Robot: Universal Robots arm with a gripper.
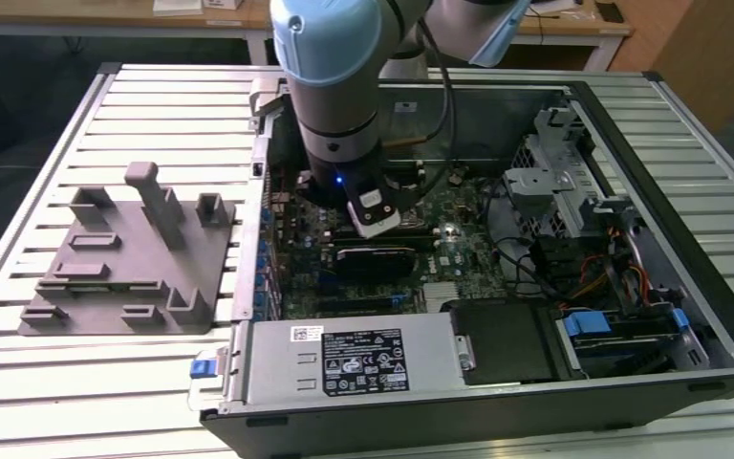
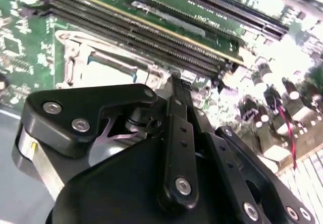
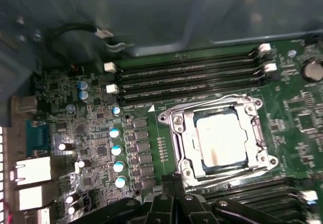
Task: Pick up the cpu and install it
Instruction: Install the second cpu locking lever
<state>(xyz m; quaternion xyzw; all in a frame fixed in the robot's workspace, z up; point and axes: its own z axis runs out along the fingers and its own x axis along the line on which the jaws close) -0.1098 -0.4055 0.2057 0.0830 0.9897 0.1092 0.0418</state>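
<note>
The cpu (image 3: 221,140), a pale silver square chip, lies flat inside the metal socket frame (image 3: 177,128) on the green motherboard. In the second wrist view the cpu (image 2: 107,74) shows partly behind the gripper's black linkage. My gripper (image 3: 172,179) hovers just beside the socket's edge, fingertips pressed together with nothing between them. In the exterior view the arm reaches down into the open computer case and the gripper (image 1: 370,228) hangs low over the board.
Long black memory slots (image 3: 192,75) run beside the socket. A grey plastic fixture (image 1: 125,258) stands on the slatted table at the exterior view's left. The case holds a power supply (image 1: 341,359) at the front and a drive cage (image 1: 558,186) at the exterior view's right.
</note>
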